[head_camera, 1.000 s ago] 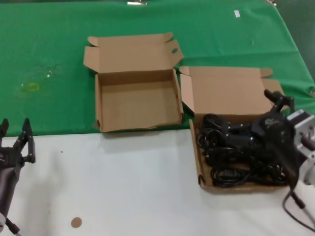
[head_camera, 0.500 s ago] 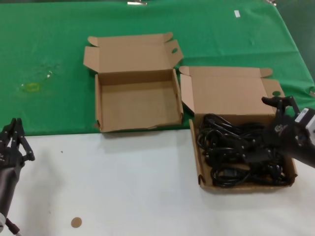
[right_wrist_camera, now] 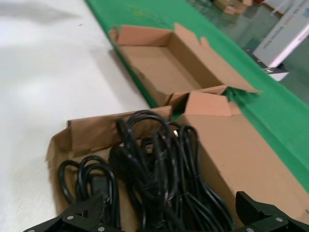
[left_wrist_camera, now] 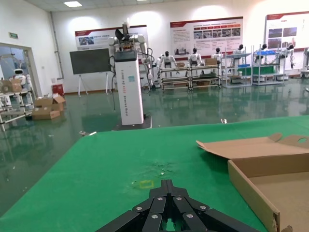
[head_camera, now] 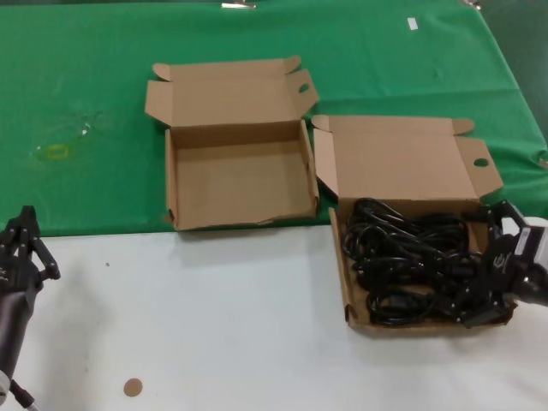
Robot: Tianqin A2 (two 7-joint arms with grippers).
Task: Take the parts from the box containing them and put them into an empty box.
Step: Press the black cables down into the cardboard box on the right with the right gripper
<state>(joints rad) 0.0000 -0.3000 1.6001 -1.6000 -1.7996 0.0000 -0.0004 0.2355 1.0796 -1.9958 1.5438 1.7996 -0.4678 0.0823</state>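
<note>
The black coiled power cords (head_camera: 411,270) lie heaped in the right-hand cardboard box (head_camera: 402,163), whose lid ear has a round hole. My right gripper (head_camera: 490,267) is at that box's right wall, low over the cords, open wide and empty. In the right wrist view the cords (right_wrist_camera: 159,169) lie between its spread fingers (right_wrist_camera: 82,215). The empty box (head_camera: 240,184), with an oval slot in its lid ear and a ragged front wall, stands open to the left of the full one. My left gripper (head_camera: 21,248) is shut and empty at the table's left edge.
The full box straddles the line between green cloth (head_camera: 86,86) and white tabletop (head_camera: 214,325). A small brown disc (head_camera: 132,387) lies near the front left. The empty box's lid and wall (left_wrist_camera: 260,179) show in the left wrist view beyond my shut left gripper (left_wrist_camera: 166,184).
My right gripper has come down and turned at the box's right wall. My left gripper has closed.
</note>
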